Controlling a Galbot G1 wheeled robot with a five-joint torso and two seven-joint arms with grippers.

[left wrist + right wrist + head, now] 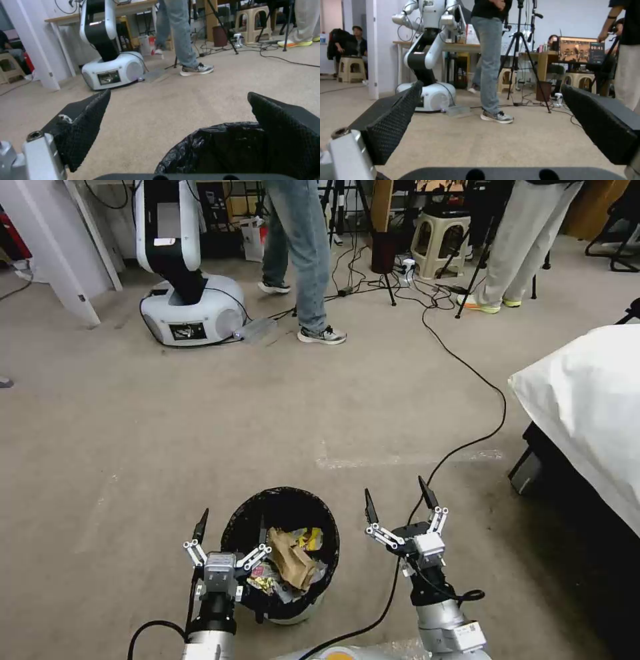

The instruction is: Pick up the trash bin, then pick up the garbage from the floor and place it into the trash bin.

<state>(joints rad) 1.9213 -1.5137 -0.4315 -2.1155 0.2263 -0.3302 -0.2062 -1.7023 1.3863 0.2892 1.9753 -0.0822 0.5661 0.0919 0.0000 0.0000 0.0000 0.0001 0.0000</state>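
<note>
The trash bin (283,499), white with a black bag liner over its rim, stands on the carpet just ahead of me. Garbage lies inside it: a crumpled brown paper bag (293,561), a yellow wrapper (311,539) and other crinkled wrappers. My left gripper (232,521) is open and held level above the bin's left side, with neither finger inside. In the left wrist view the black liner (213,150) sits by one finger of the left gripper (178,93). My right gripper (395,488) hangs open to the right of the bin, holding nothing; the right wrist view shows the right gripper (491,85) over bare carpet.
A black cable (467,440) snakes across the carpet past my right arm. A bed with a white cover (587,400) stands at the right. Another robot's white base (190,310), two standing persons, tripods and stools line the back.
</note>
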